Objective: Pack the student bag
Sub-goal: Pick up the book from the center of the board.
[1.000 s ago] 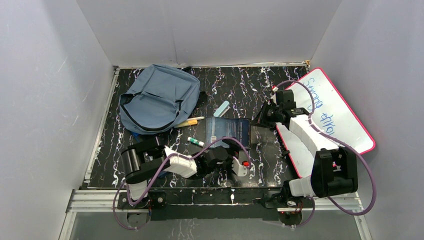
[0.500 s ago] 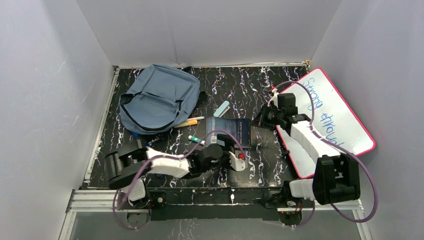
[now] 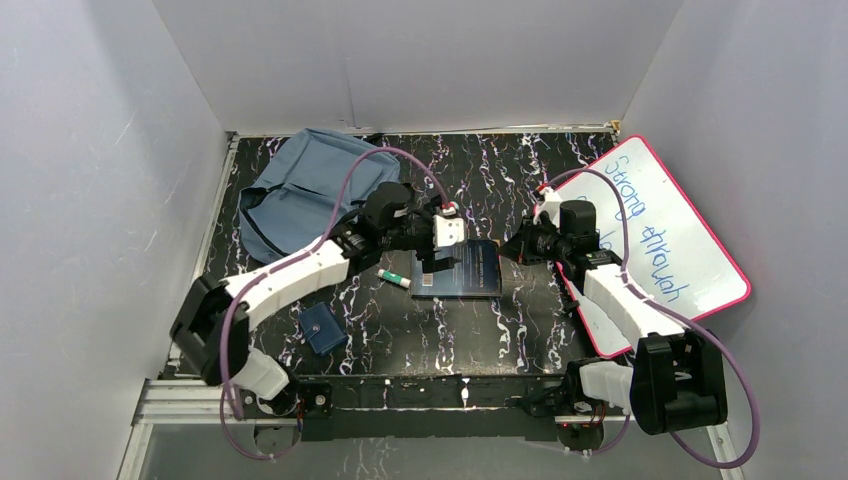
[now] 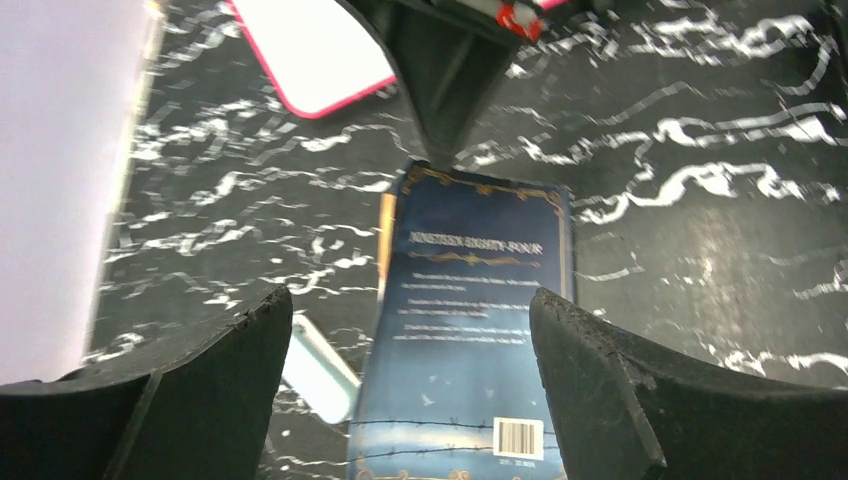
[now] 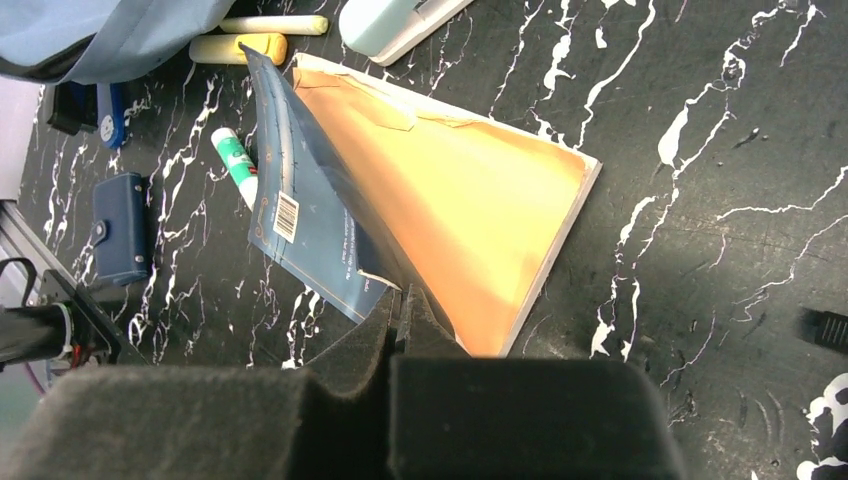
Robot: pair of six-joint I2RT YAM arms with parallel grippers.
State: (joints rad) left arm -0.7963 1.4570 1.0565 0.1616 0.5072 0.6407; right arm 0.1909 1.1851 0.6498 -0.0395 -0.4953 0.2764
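hovering over the left end of the paperback point(image 3: 470, 272), the left gripper point(image 3: 436, 255) is spread wide. in its wrist view the two black fingers point(image 4: 200, 390) frame the dark-blue cover, with the barcode and the heading "nineteen eighty-four" readable between them, and neither pad can be seen touching it. the right gripper point(image 3: 522, 246) sits at the book's right edge with its jaws pressed together on the rim of the cover, which is lifted off a tan-orange leaf beneath. the overhead and left wrist views also show its fingertips at the book's edge.

the student bag point(image 3: 295, 195) lies flat at the far left of the marbled black table point(image 3: 500, 180), close to the book. its near-right corner is covered by the left forearm, and the right wrist view catches only a scrap of its blue cloth.

a white-and-green stick point(image 3: 394, 280) — glue or marker, too small to tell — lies just left of the book. two yellow markers point(image 5: 240, 47) show only from the right wrist. a pale green item point(image 5: 395, 20) is cut off by the frame edge and cannot be identified. a small dark-blue pouch point(image 3: 322, 328) sits near left. the pink-rimmed whiteboard point(image 3: 660, 230) fills the right side, partly behind the right arm, and its writing is hard to read.
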